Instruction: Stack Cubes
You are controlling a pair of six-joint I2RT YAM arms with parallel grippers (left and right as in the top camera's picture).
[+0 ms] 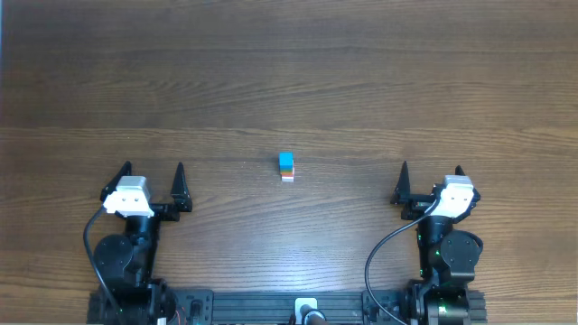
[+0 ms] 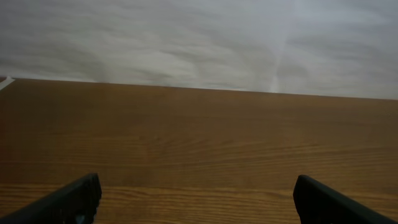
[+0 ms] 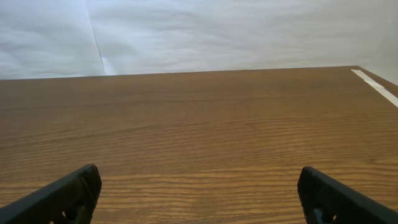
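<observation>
While both claws gape, cube stack [image 1: 286, 168] stands built

Top: stack, blue uppermost, midway between left claw [image 1: 152, 168] and right claw [image 1: 431, 169], well apart from both. Left wrist: fingers [image 2: 71, 202] spread wide over table [image 2: 199, 124]. Right wrist: likewise spread.

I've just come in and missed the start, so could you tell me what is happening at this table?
Nothing is being handled right now. A small cube stack, blue cube on top, stands in the middle of the wooden table. The left gripper and right gripper sit open near their bases, either side of the stack and apart from it.
</observation>
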